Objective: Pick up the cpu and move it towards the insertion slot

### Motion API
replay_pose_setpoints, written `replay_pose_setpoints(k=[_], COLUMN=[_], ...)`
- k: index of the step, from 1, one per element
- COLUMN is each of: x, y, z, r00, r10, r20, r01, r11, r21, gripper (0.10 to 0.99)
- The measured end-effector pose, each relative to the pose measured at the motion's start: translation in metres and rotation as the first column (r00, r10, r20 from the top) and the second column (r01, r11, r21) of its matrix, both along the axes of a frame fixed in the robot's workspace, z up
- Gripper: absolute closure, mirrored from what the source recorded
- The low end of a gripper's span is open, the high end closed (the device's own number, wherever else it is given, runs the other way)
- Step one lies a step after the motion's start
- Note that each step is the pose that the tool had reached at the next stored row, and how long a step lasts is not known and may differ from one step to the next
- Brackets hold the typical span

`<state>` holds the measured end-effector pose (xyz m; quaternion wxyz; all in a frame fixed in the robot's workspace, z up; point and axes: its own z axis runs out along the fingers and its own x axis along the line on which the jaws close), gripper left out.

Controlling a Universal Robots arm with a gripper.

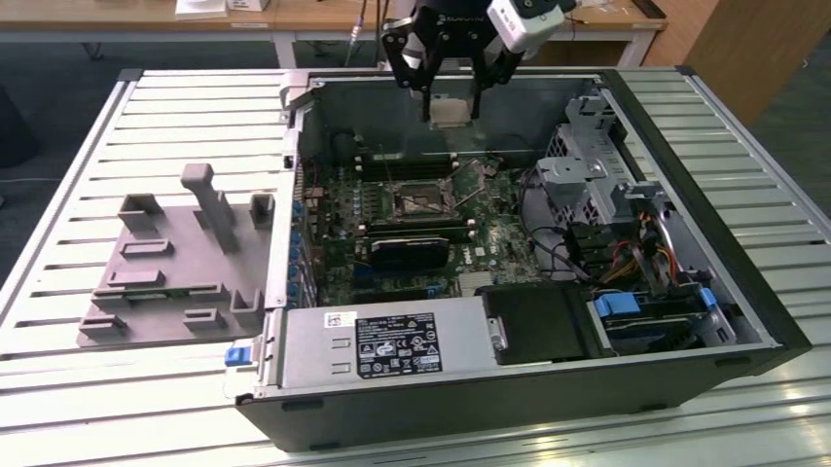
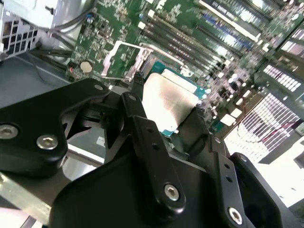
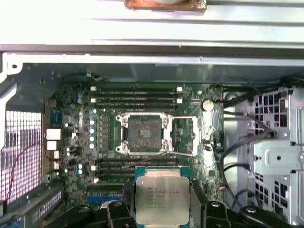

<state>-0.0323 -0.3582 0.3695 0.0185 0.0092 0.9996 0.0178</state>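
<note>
Two black fingers (image 2: 142, 128) of the gripper (image 1: 451, 97) clamp the cpu (image 3: 162, 199) above the open case, far from the insertion slot (image 3: 145, 134).

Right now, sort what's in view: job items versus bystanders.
Job:
- cpu, clamped in the gripper
- insertion slot, open, empty

Bystanders:
- gray plastic fixture
- power supply box
- memory slots
- drive cage

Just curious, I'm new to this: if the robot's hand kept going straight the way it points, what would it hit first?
The hand, holding the cpu, points down into the open case. It would probably meet the motherboard, near but perhaps not squarely on the insertion slot; depth is unclear.
</note>
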Motion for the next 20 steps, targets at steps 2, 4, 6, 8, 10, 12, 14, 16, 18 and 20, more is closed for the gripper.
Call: replay_pose_setpoints(k=[2, 4, 6, 8, 10, 12, 14, 16, 18, 20], x=[0.0, 0.0, -0.0001, -0.0003, -0.0012, -0.0022, -0.003, -0.0036, -0.0043, -0.0051], y=[0.0046, 0.009, 0.0129, 0.0165, 0.0194, 0.0219, 0.0247, 0.0278, 0.0305, 0.0336], z=[-0.001, -0.0021, -0.0029, -0.0037, -0.0043, -0.0048, -0.0055, -0.0064, -0.0073, -0.0084], r00=[1.0, 1.0, 1.0, 1.0, 1.0, 1.0, 1.0, 1.0, 1.0, 1.0], r10=[0.0, 0.0, 0.0, 0.0, 0.0, 0.0, 0.0, 0.0, 0.0, 0.0], r20=[-0.0001, -0.0001, -0.0001, -0.0001, -0.0001, -0.0002, -0.0001, -0.0001, -0.0002, -0.0001], r01=[0.0, 0.0, 0.0, 0.0, 0.0, 0.0, 0.0, 0.0, 0.0, 0.0], r11=[1.0, 1.0, 1.0, 1.0, 1.0, 1.0, 1.0, 1.0, 1.0, 1.0], r21=[0.0, 0.0, 0.0, 0.0, 0.0, 0.0, 0.0, 0.0, 0.0, 0.0], gripper=[0.545, 0.545, 0.545, 0.545, 0.545, 0.545, 0.545, 0.545, 0.545, 0.545])
